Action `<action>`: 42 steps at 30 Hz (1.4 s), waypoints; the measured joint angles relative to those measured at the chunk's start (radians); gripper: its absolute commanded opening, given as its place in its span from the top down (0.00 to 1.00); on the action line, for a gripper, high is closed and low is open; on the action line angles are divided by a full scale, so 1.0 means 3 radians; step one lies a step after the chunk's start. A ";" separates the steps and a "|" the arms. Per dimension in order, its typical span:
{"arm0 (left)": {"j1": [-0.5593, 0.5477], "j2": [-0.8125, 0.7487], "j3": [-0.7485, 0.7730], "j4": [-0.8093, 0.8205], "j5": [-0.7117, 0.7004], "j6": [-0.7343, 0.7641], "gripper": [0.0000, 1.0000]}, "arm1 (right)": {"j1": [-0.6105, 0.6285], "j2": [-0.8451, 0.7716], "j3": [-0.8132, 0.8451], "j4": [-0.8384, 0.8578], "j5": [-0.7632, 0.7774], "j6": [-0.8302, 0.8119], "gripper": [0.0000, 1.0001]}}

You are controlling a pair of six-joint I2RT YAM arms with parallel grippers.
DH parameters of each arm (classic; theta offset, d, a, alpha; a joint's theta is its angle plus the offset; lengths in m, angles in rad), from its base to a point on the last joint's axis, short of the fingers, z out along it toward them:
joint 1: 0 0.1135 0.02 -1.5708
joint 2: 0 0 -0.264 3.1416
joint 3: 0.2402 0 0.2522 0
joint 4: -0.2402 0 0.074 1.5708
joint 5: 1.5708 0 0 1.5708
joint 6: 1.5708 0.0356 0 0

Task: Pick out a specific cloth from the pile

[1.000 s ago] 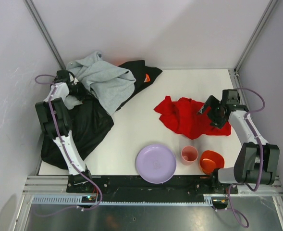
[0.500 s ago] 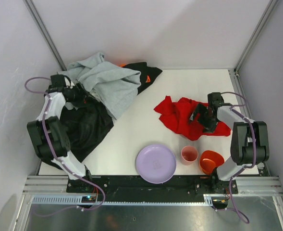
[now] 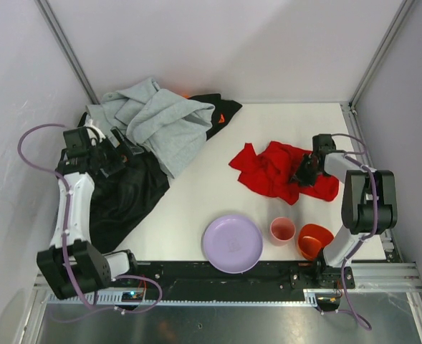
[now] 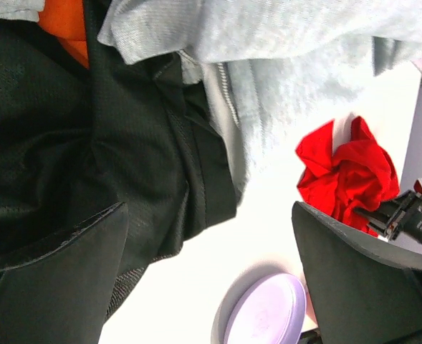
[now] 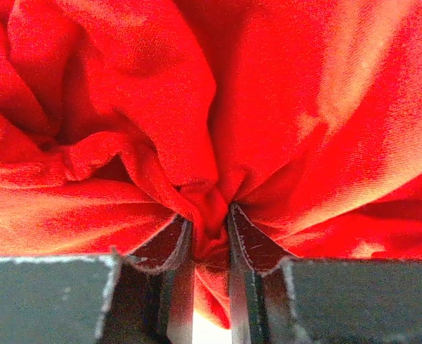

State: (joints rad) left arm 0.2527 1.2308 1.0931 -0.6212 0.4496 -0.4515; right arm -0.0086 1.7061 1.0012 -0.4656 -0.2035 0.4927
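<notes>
Top view: red cloth (image 3: 279, 172) lies on the table (image 3: 196, 193), well right of the pile (image 3: 153, 125), under the right gripper (image 3: 305, 172); left wrist view: left gripper (image 4: 209, 215) fingers (image 4: 53, 272) stand wide apart over the pile; right wrist view: fingers clamped on a cloth fold.

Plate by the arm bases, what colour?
Lilac; the round plate shows best in the top external view.

The cloth (image 3: 266, 172), a small bright red piece of soft fabric, lies crumpled on the right side of the table (image 3: 196, 193), well apart from the pile, with one fold pinched in the right hand (image 5: 211, 229). The pile (image 3: 142, 154) sits at the far left, where a light gray sweatshirt (image 3: 160, 122) is draped over a large black garment (image 3: 125, 197). A bit of the orange garment (image 4: 64, 21) peeks out.
</notes>
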 measured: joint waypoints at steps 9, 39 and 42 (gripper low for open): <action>0.0000 -0.0835 -0.0188 -0.0043 0.0127 0.0001 0.00 | -0.0374 0.0142 0.0460 -0.0067 -0.0061 -0.0156 1.00; -0.0389 -0.1577 -0.0441 -0.0079 0.0431 0.0060 0.00 | -0.0580 -0.0627 0.1194 -0.0670 0.0112 -0.0355 1.00; -0.0577 -0.1542 -0.0441 -0.0081 0.0430 0.0111 0.00 | -0.0511 -0.0554 0.1006 -0.0679 0.0184 -0.0374 0.99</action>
State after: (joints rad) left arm 0.0795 0.7681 0.9607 -0.6456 0.5785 -0.4183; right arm -0.1619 1.5398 1.3029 -0.6693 -0.1482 0.3805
